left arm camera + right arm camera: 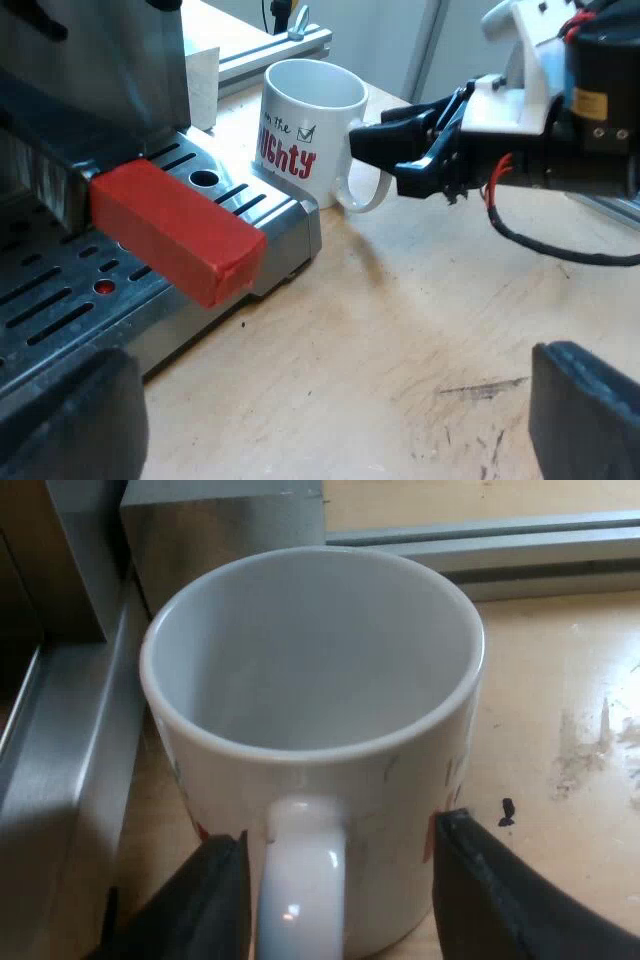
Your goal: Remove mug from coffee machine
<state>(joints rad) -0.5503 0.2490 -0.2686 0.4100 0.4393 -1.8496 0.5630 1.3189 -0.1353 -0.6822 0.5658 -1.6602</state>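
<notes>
Plainly, the white ceramic mug [310, 120] with red and black lettering stands on the bench [420, 330]. It is off the espresso machine's slotted steel drip tray [60, 290] and just beside that tray's corner; whether they touch I cannot tell. Its handle points away from the machine, over open bench. The right hand [335, 865] is at that handle, its two black fingers spread, one on either side of it, gripping nothing. The left hand [330, 420] hovers over the bench near the tray's outer edge, fingers wide apart and empty. A red block-shaped handle end [175, 230] juts from the machine over the tray. Count: one mug, one red handle end, two hands. The bench is pale wood, scuffed with dark marks. A grey aluminium rail [280, 50] lies near the machine, beyond the mug.
</notes>
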